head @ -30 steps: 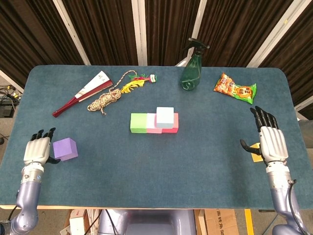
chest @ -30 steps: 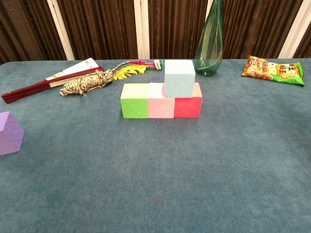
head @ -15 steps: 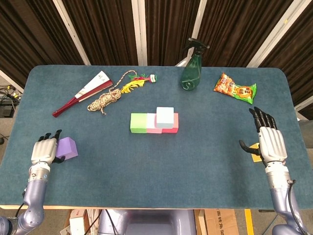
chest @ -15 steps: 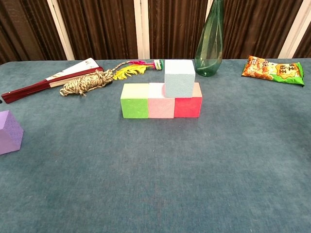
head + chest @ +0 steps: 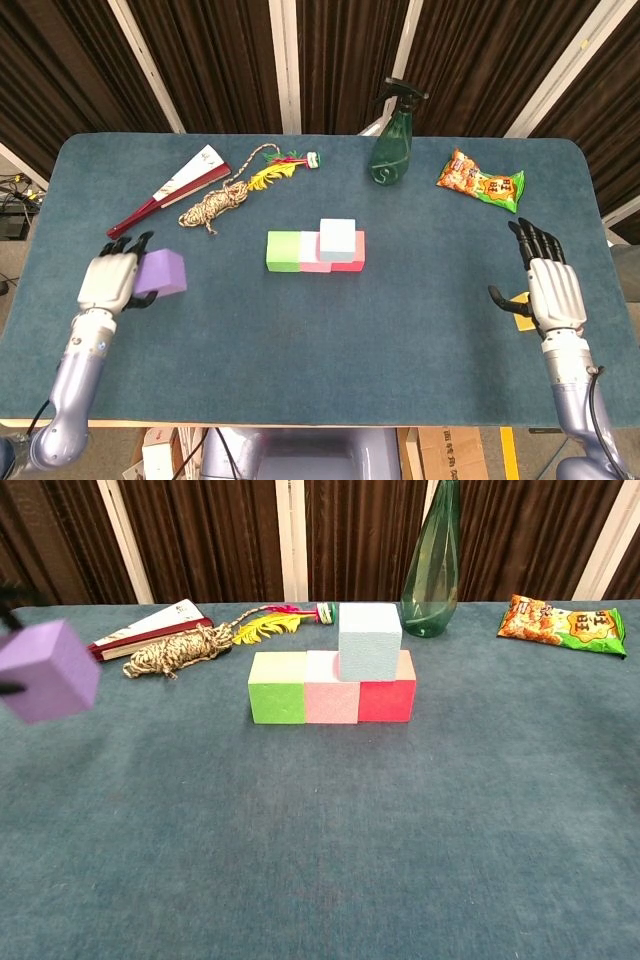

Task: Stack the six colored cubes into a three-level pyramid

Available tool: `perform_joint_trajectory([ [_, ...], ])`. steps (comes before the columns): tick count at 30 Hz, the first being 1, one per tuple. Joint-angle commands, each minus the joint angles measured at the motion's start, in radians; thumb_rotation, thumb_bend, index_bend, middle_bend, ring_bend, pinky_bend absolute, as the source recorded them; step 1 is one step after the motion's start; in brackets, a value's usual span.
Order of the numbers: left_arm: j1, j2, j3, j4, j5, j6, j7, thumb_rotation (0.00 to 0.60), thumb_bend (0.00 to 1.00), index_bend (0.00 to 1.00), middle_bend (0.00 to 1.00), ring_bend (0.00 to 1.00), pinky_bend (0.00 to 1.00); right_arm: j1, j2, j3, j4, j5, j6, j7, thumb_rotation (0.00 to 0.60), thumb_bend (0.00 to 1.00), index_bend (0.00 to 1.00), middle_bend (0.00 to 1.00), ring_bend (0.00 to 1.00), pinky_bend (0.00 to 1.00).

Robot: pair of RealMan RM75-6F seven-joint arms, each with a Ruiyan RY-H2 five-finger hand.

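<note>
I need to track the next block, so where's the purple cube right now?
The purple cube is held by the left hand, lifted off the table at the left side, left of the green cube.

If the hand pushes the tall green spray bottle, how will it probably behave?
The tall green spray bottle stands upright on a narrow base, so it would probably tip rather than slide. Its glossy surface looks slippery. It seems translucent plastic, likely light.

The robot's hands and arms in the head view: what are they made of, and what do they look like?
Both look alike. The left hand and right hand have pale silver-grey backs with ribbed plates and slim black fingers. Below each, a smooth rounded forearm in bluish-grey metal. A thin dark cable runs beside the right forearm.
</note>
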Motion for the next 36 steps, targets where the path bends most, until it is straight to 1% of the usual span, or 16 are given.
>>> perform_joint_trajectory([
  [1, -0.088, 0.038, -0.073, -0.053, -0.061, -0.053, 0.047, 0.6, 0.4, 0.06, 0.33, 0.09, 0.12, 0.0, -0.001, 0.003, 0.001, 0.002, -0.003, 0.003, 0.6, 0.3, 0.0, 0.0, 0.0, 0.04],
  [3, -0.146, 0.045, -0.104, -0.06, -0.112, -0.083, 0.079, 0.6, 0.4, 0.06, 0.33, 0.09, 0.12, -0.001, -0.002, 0.005, 0.003, 0.004, -0.006, 0.005, 0.6, 0.3, 0.0, 0.0, 0.0, 0.04],
  [5, -0.209, 0.038, -0.128, -0.044, -0.158, -0.104, 0.119, 0.6, 0.4, 0.06, 0.33, 0.09, 0.12, -0.001, -0.003, 0.007, 0.004, 0.006, -0.011, 0.008, 0.6, 0.3, 0.0, 0.0, 0.0, 0.04],
  [10, -0.348, -0.015, -0.152, 0.051, -0.268, -0.152, 0.191, 0.6, 0.4, 0.06, 0.33, 0.09, 0.12, -0.002, -0.003, 0.012, 0.009, 0.016, -0.025, 0.021, 0.6, 0.3, 0.0, 0.0, 0.0, 0.04],
  [14, -0.452, -0.079, -0.15, 0.15, -0.351, -0.176, 0.243, 0.6, 0.4, 0.06, 0.33, 0.09, 0.12, -0.002, -0.003, 0.015, 0.018, 0.028, -0.041, 0.033, 0.6, 0.3, 0.0, 0.0, 0.0, 0.04],
  [19, -0.543, -0.151, -0.135, 0.248, -0.434, -0.189, 0.284, 0.6, 0.4, 0.06, 0.33, 0.09, 0.12, -0.003, 0.0, 0.023, 0.032, 0.048, -0.059, 0.051, 0.6, 0.3, 0.0, 0.0, 0.0, 0.04],
  [23, -0.597, -0.2, -0.116, 0.307, -0.487, -0.196, 0.312, 0.6, 0.4, 0.06, 0.34, 0.09, 0.12, -0.004, 0.003, 0.034, 0.04, 0.063, -0.069, 0.071, 0.6, 0.3, 0.0, 0.0, 0.0, 0.04],
  [27, -0.63, -0.237, -0.1, 0.344, -0.517, -0.2, 0.322, 0.6, 0.4, 0.06, 0.34, 0.09, 0.12, -0.005, 0.007, 0.043, 0.048, 0.073, -0.077, 0.088, 0.6, 0.3, 0.0, 0.0, 0.0, 0.04],
  [36, -0.665, -0.295, -0.077, 0.398, -0.537, -0.187, 0.308, 0.6, 0.4, 0.06, 0.34, 0.09, 0.12, -0.005, 0.012, 0.049, 0.056, 0.083, -0.098, 0.108, 0.6, 0.3, 0.0, 0.0, 0.0, 0.04],
])
